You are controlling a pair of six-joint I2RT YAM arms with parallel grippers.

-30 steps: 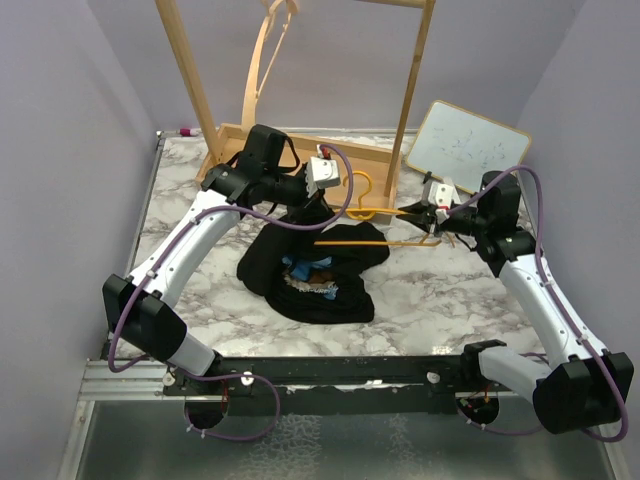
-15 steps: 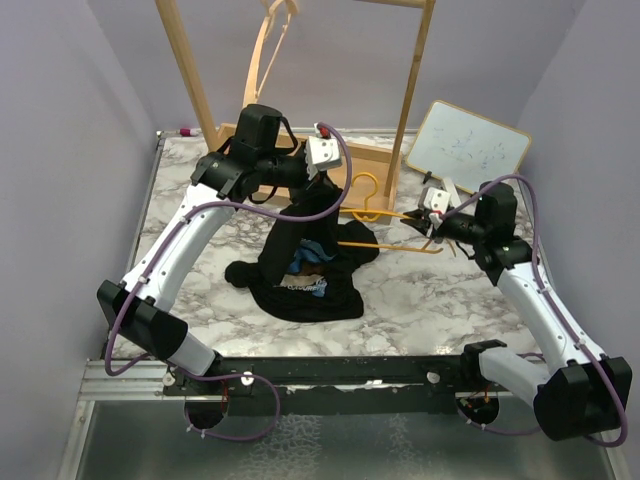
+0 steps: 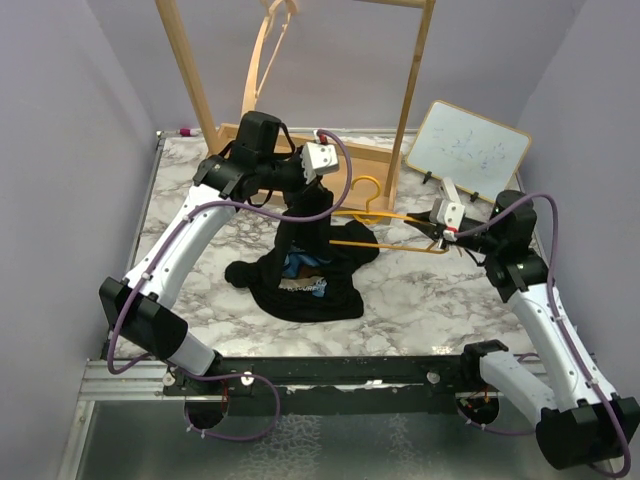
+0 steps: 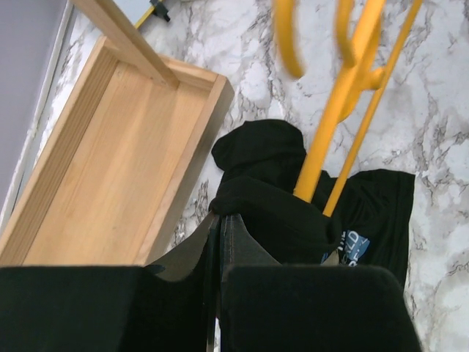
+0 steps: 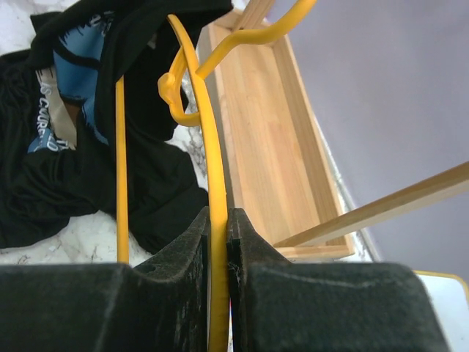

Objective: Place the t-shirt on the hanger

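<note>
The black t-shirt hangs in a column from my left gripper, which is shut on a fold of its cloth; its lower part lies bunched on the marble table, blue print showing. The yellow hanger lies nearly level above the table, its left end inside the lifted cloth. My right gripper is shut on the hanger's right end, the yellow rod pinched between both pads. The hook points toward the wooden rack.
A wooden rack with a flat tray base stands at the back, a pale wooden hanger on it. A small whiteboard leans at the back right. A pink-capped marker lies at the back left.
My left gripper has lifted the hanging shirt a little higher. My right arm has drawn back to the right, and the hanger's right end with it.
</note>
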